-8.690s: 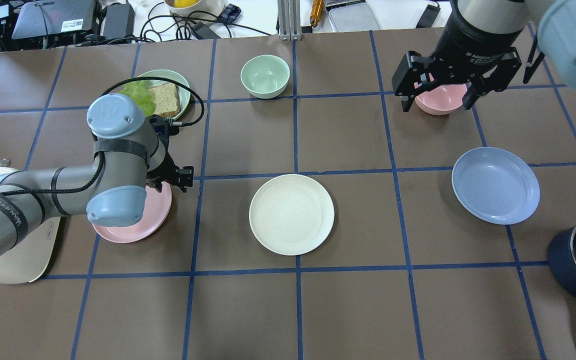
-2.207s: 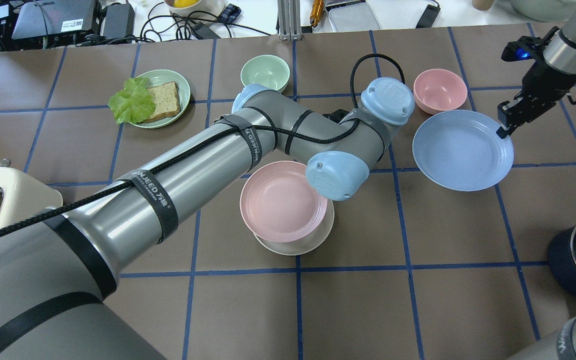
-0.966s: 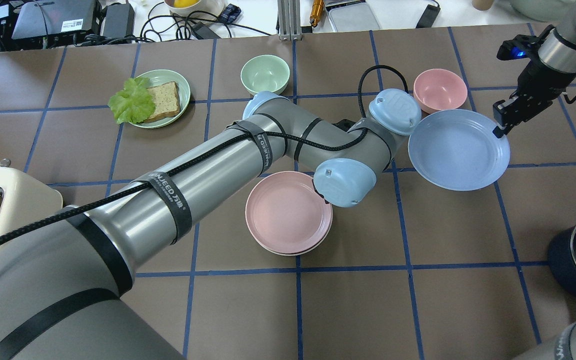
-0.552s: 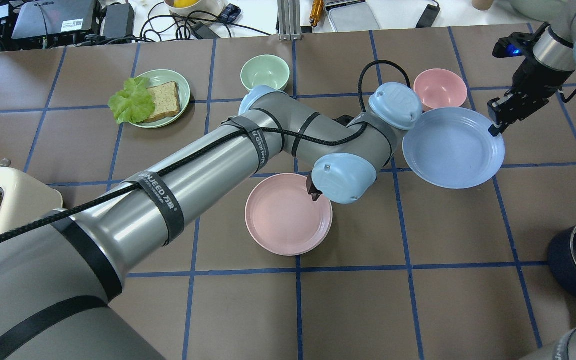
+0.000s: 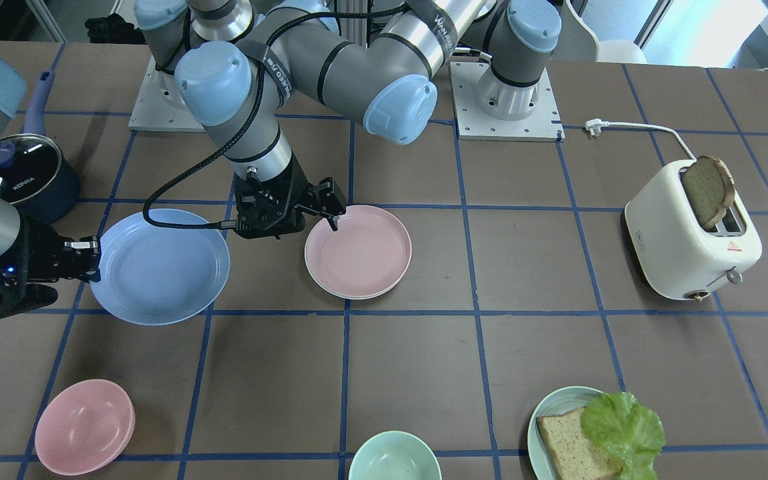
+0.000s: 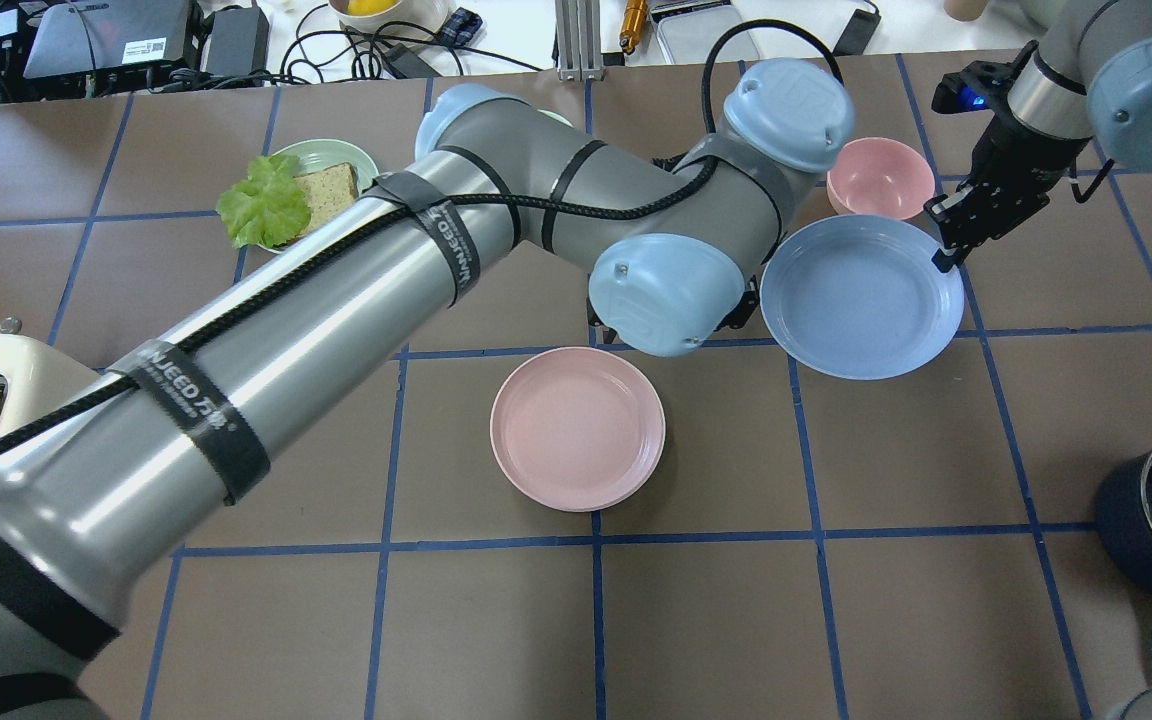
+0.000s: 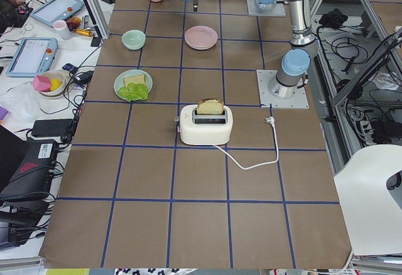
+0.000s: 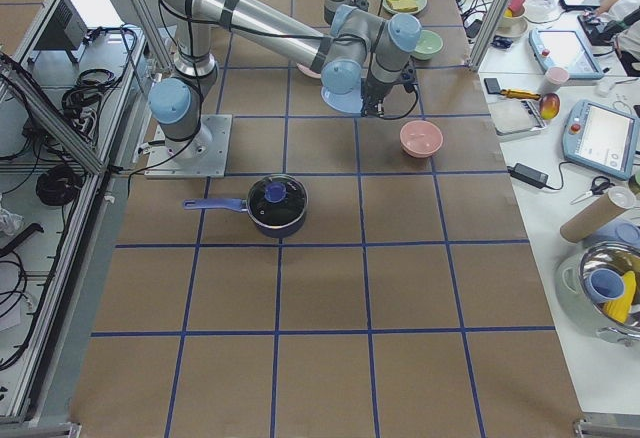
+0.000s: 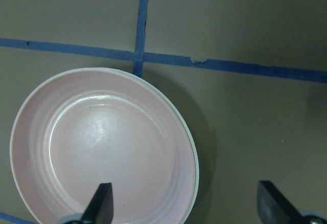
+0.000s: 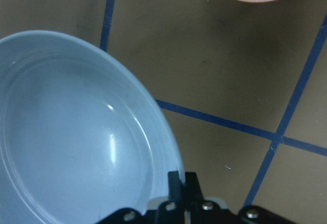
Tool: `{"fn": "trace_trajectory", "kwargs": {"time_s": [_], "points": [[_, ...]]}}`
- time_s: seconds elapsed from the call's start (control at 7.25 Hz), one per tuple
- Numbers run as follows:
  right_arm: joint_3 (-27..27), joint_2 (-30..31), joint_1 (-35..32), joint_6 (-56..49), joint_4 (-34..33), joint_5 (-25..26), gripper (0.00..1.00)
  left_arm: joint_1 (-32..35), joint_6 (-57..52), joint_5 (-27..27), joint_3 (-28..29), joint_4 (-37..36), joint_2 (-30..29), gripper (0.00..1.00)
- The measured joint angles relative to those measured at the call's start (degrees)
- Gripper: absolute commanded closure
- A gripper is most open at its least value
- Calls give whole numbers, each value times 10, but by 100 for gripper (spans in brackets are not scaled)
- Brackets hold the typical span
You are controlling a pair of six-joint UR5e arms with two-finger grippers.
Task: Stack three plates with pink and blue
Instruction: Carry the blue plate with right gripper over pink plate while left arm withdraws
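A: Progress?
B: Two of three stacked: the pink plate (image 6: 577,428) sits on the cream plate (image 9: 196,165) at frame centre. The left gripper (image 9: 186,203) is spread wide above it, holding nothing. The right gripper (image 6: 942,256) pinches the rim of the blue plate (image 6: 861,297), upper right; judged last to go.
A: Containers?
B: The pink bowl (image 6: 880,177) and green bowl (image 5: 394,457) are empty; the teal plate (image 5: 551,403) carries bread (image 5: 567,437) and lettuce (image 5: 624,427)

Robotics lab: tape-gridded table (image 6: 696,620), teach pendant (image 8: 603,136), tangled cables (image 6: 356,45).

arms (image 6: 316,300): silver tubes; pale-blue caps (image 6: 664,300); black cable (image 5: 184,225); black left gripper (image 9: 185,196)
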State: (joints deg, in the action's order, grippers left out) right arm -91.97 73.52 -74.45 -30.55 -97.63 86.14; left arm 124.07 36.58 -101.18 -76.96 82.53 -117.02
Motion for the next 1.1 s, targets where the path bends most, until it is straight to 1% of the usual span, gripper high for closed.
{"fn": "trace_trajectory", "kwargs": {"time_s": [0.14,0.28,0.69,0.97,1.1], "points": [[-2,1,-9,12,0,-3,100,-24,-40,2,0,6,22,1],[-3,2,-32,37,1,-8,100,-52,-80,5,1,11,44,1],[-14,-4,-153,162,-13,-35,100,-140,-197,8,2,33,102,0],[-33,-28,-235,248,-64,-40,100,-201,-246,23,2,43,138,0],[-42,-36,-255,266,-82,-40,100,-228,-264,40,2,46,153,1]]}}
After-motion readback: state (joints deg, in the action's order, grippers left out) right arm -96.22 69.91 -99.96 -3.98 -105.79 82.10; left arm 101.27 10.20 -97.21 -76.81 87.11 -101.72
